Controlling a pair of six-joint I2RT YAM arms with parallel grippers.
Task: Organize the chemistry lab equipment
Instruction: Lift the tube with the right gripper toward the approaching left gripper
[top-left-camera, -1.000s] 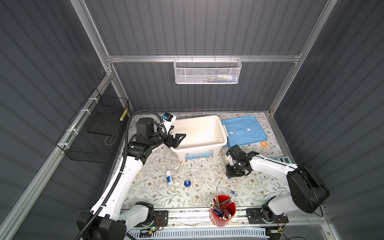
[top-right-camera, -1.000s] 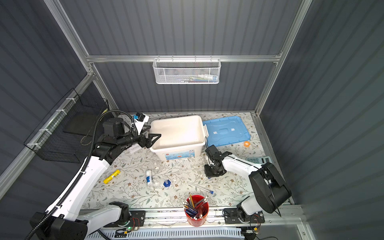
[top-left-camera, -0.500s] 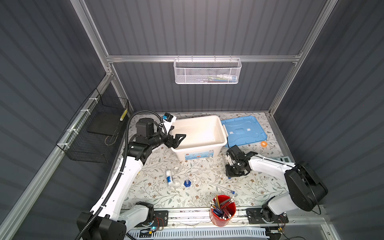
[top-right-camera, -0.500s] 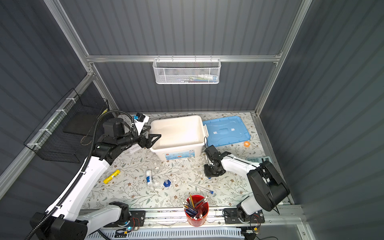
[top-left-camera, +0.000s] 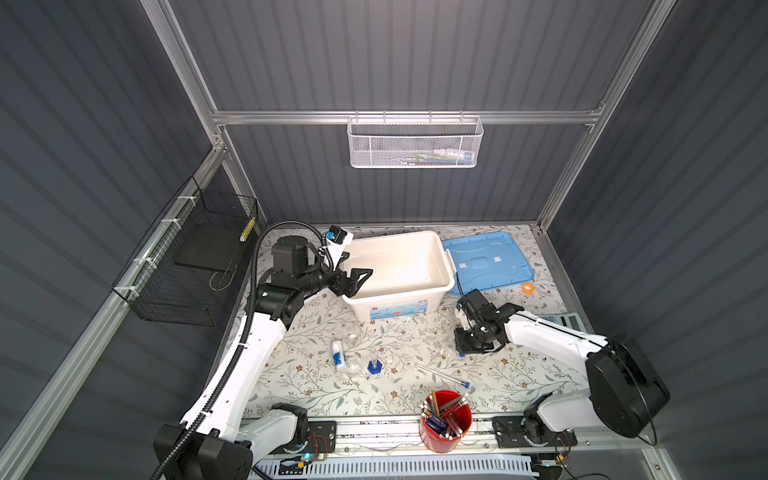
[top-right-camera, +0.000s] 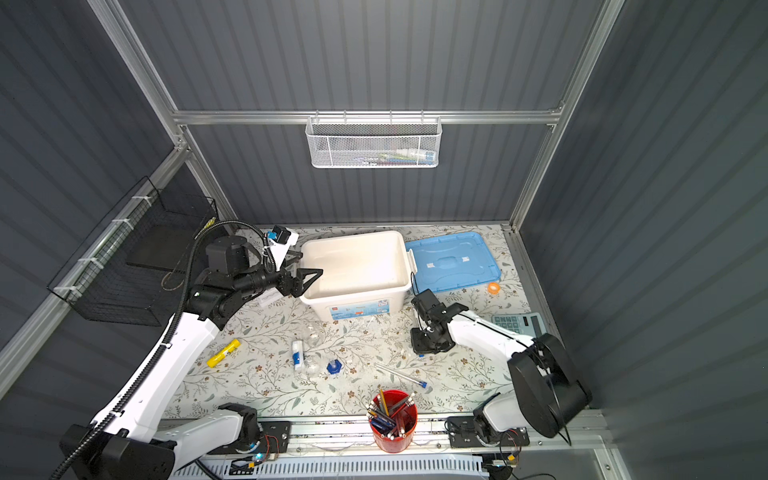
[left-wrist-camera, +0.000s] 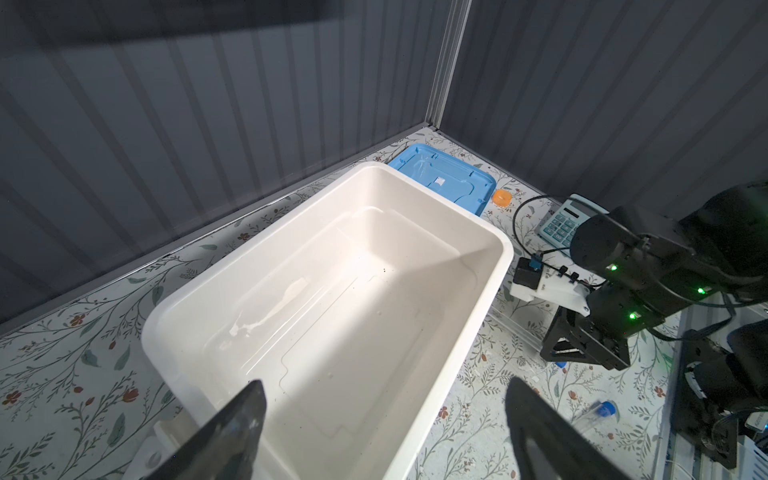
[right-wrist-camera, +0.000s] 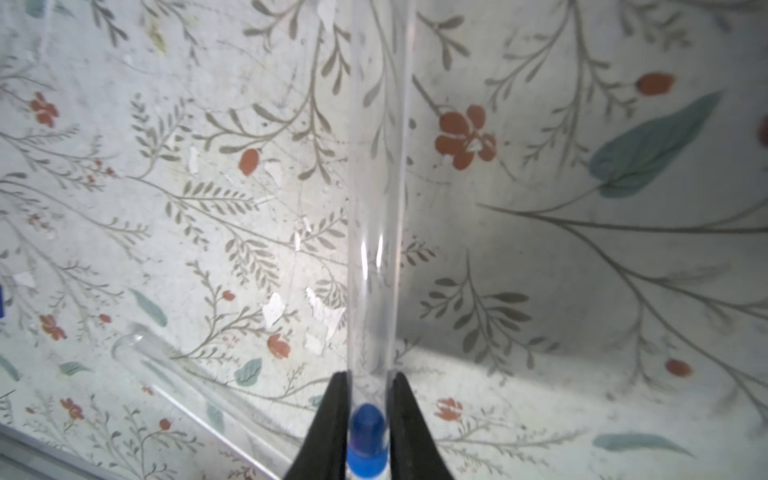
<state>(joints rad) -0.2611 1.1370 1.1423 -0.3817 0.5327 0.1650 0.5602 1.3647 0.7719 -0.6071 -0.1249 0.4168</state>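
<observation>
Test tube (right-wrist-camera: 376, 208), clear, blue-capped: being pinched at cap end by right claw (right-wrist-camera: 368, 376), fingers pressing on both sides, low over tabletop (top-left-camera: 316, 386) just off right front corner of white bin (top-left-camera: 395, 307). Second capped tube (top-left-camera: 442, 373) lying flat on tabletop near red pencil cup (top-left-camera: 446, 419). Measuring cylinder (top-left-camera: 375, 365), blue hexagonal foot, standing mid-tabletop. Left claw (left-wrist-camera: 384, 382) hovering over bin corner, gaping wide, holding nothing.

Grey ribbed walls (top-left-camera: 415, 54) and aluminium posts (top-left-camera: 569, 166) enclose a floral tabletop (top-left-camera: 316, 386).
</observation>
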